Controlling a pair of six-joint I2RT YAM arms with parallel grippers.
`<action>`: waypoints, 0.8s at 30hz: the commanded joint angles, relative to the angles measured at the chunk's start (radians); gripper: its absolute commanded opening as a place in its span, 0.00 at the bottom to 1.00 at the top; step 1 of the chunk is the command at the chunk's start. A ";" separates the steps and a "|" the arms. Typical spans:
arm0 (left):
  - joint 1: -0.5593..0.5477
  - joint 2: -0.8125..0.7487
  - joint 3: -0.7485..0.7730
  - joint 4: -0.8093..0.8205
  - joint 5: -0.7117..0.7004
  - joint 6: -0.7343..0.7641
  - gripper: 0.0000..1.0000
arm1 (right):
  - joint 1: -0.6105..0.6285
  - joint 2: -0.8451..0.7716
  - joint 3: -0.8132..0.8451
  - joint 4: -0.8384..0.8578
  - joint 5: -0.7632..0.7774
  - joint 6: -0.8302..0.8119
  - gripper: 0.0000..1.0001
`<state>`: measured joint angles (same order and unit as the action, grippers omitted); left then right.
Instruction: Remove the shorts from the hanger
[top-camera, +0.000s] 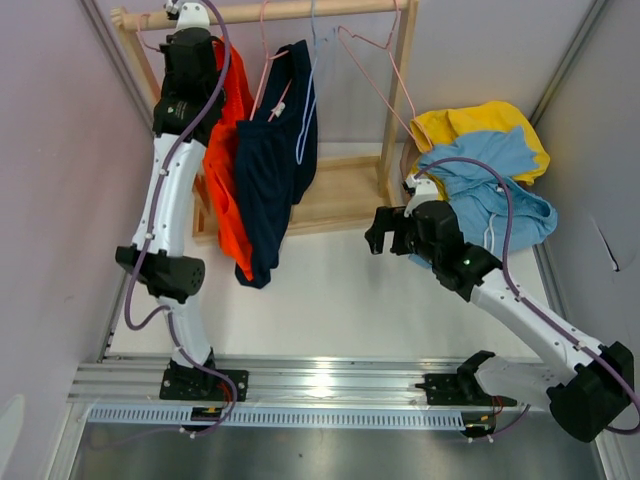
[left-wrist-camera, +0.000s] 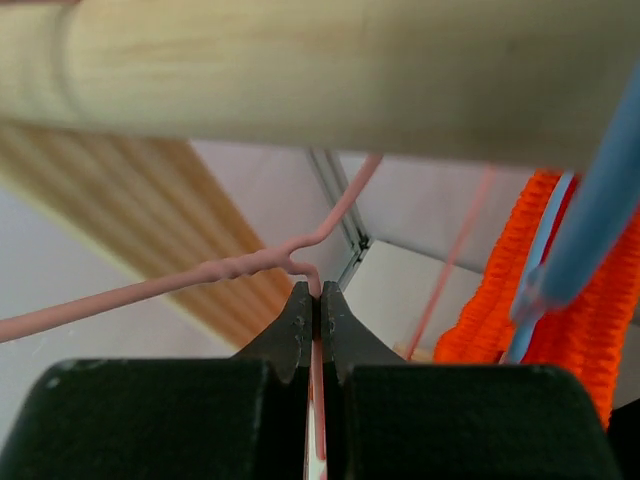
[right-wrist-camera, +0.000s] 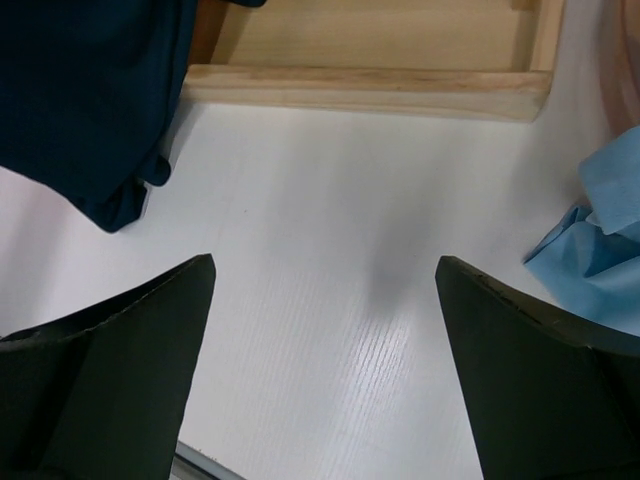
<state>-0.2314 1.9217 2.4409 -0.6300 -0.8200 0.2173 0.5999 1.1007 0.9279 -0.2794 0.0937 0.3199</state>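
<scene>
While our right pincer (right-wrist-camera: 325, 275) hovers well above the counter (right-wrist-camera: 330, 180) with jaws wide apart, seemingly free to tug cloth, our left pincer (left-wrist-camera: 315, 300) is clamped on the pink wire hanger (left-wrist-camera: 200, 275) under the wooden rail (left-wrist-camera: 300, 70), probably steadying it, with the orange shorts (top-camera: 230, 190) and navy shorts (top-camera: 270, 190) hanging beside.

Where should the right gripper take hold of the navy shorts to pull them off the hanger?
Probably the lower hanging end of the navy shorts, coming in from the right, low over the table. That end dangles free in bunched folds, nearest the open right gripper; the waistband sits crowded among hangers on the rod.
</scene>
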 joint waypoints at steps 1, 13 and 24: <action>0.032 0.051 0.066 0.000 0.119 -0.015 0.00 | 0.035 0.011 0.045 0.019 0.058 0.008 0.99; 0.055 0.088 0.054 -0.028 0.179 -0.065 0.03 | 0.103 0.074 0.066 0.048 0.089 0.024 0.99; 0.024 0.037 0.007 -0.028 0.136 -0.038 0.58 | 0.136 0.060 0.046 0.051 0.126 0.015 1.00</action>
<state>-0.1799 1.9781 2.4767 -0.6159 -0.6823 0.1665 0.7319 1.1782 0.9466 -0.2634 0.1886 0.3321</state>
